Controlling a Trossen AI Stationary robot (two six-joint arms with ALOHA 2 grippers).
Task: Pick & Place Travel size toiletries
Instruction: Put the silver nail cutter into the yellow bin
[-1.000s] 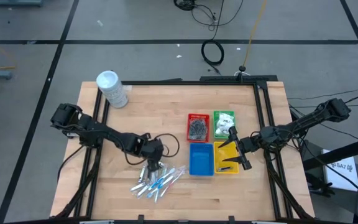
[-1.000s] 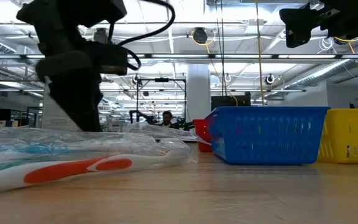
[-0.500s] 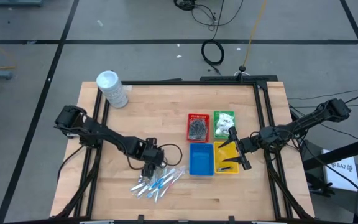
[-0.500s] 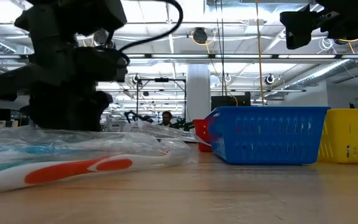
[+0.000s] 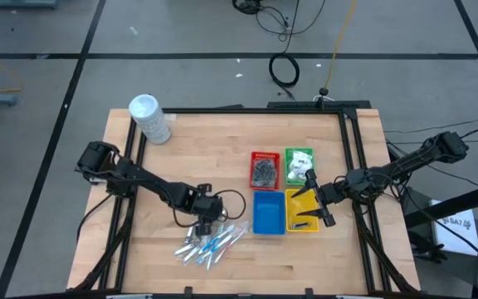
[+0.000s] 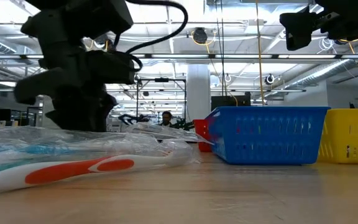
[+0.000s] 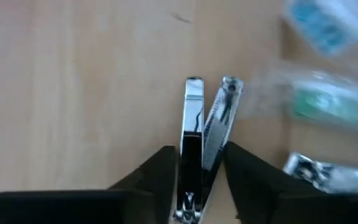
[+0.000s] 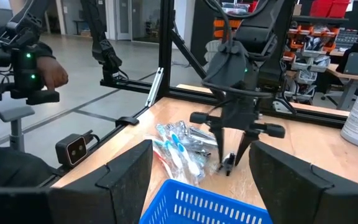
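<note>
High view: on the wooden bench [image 5: 181, 158], the left pincer [image 5: 203, 223] hangs at the far edge of a heap of clear-wrapped toothbrushes [image 5: 212, 243], left of the blue tray [image 5: 267, 213]; the right pincer [image 5: 315, 204] waits over the yellow tray [image 5: 303, 213].

Low view: crinkled wrap covers a white-and-orange toothbrush [image 6: 73, 169].

Left wrist view: dark fingers [image 7: 159, 176] close around two shiny metal nail clippers [image 7: 194, 143].

Right wrist view: its own pincer stands wide, facing the left arm.
</note>
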